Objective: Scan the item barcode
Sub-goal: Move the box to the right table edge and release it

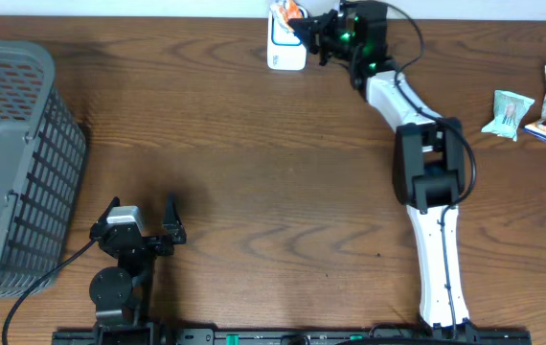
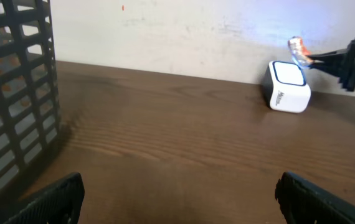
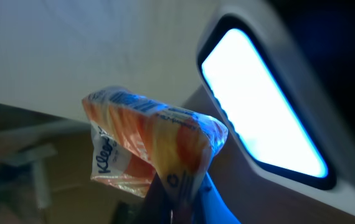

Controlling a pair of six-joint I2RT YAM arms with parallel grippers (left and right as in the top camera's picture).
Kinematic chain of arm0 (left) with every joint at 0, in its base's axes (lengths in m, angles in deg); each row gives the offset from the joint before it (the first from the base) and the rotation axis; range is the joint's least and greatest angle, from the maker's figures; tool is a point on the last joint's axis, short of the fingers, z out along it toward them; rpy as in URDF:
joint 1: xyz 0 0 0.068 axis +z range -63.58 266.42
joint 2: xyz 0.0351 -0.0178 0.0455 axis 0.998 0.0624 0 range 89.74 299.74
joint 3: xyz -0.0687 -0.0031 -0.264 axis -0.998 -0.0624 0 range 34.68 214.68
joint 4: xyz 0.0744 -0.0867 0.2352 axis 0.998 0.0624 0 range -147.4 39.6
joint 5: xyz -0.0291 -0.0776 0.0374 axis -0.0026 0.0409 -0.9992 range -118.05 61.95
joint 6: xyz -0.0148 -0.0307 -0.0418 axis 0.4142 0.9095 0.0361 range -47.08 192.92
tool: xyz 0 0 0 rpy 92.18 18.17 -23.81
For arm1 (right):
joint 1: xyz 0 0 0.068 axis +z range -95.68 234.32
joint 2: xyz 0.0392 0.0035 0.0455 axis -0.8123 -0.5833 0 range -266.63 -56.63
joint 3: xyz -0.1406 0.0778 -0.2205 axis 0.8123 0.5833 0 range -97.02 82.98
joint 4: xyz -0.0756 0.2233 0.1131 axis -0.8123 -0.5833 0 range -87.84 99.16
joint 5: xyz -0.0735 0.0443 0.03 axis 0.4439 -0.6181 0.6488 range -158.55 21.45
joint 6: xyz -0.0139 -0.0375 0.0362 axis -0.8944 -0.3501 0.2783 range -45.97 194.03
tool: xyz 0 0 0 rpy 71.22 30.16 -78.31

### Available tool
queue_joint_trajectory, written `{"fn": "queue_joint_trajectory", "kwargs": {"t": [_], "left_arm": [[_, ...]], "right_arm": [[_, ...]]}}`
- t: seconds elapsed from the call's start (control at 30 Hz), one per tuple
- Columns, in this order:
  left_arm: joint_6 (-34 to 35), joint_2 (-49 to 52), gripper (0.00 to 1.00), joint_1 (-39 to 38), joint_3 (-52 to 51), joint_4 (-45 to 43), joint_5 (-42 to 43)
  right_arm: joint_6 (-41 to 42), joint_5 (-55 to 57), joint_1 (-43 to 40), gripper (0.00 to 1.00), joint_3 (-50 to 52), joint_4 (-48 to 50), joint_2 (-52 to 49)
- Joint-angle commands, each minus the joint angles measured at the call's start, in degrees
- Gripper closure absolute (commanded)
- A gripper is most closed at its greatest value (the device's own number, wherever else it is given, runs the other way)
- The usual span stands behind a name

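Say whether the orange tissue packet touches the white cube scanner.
Cannot tell. Left wrist view: the orange tissue packet overlaps the top of the white cube scanner; no gap or contact shows.

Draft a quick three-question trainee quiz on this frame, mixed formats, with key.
1. True or false: the tissue pack lies flat on the table.
2. Multiple choice: the scanner stands A) mid-table B) at the far edge, by the wall C) at the near edge.
3. Short answer: which gripper is open and empty?
Key: 1 false, the right gripper holds it up at the scanner's lit window; 2 B; 3 the left gripper.
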Motion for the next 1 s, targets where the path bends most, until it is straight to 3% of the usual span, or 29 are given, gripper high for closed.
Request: {"fn": "queue_joint_trajectory", "kwargs": {"t": [0.0,0.13,0.23,0.3,0.63,0.8,0.83,0.87,0.97], "left_arm": [[-0.7,-0.3,0.02,-0.1,-1.6,0.9,0.6],[-0.7,-0.3,0.02,-0.1,-1.6,0.9,0.6],[-0.7,-0.3,0.02,-0.1,-1.6,0.9,0.6],[-0.7,-0.3,0.02,-0.1,-1.6,0.9,0.6],[-0.7,-0.3,0.02,-0.1,-1.6,0.9,0.6],[-0.7,-0.3,0.02,-0.1,-1.6,0.9,0.6],[-0.7,-0.3,0.02,-0.1,-1.6,0.9,0.6],[-0.7,-0.3,0.02,-0.1,-1.6,0.9,0.6],[-0.7,-0.3,0.02,-0.1,-1.6,0.9,0.6]], "right_arm": [[-23.8,1.6,-4.5,0.98,-1.9,-12.6,11.5],[-45.8,28.8,-8.5,0.99,-1.9,-42.7,23.1],[-49.6,46.8,-11.7,0.99,-1.9,-55.9,26.3],[-49.6,52.1,-14.2,0.99,-1.6,-61.7,25.8],[-52.6,60.1,-21.5,0.99,1.1,-65.0,14.8],[-51.0,63.2,-23.2,0.97,1.0,-65.4,15.6],[-51.0,64.2,-23.4,0.78,1.0,-65.8,16.7],[-51.1,64.2,-23.6,0.52,1.0,-66.7,17.8],[-51.2,63.9,-23.7,0.14,1.0,-70.0,21.9]]}}
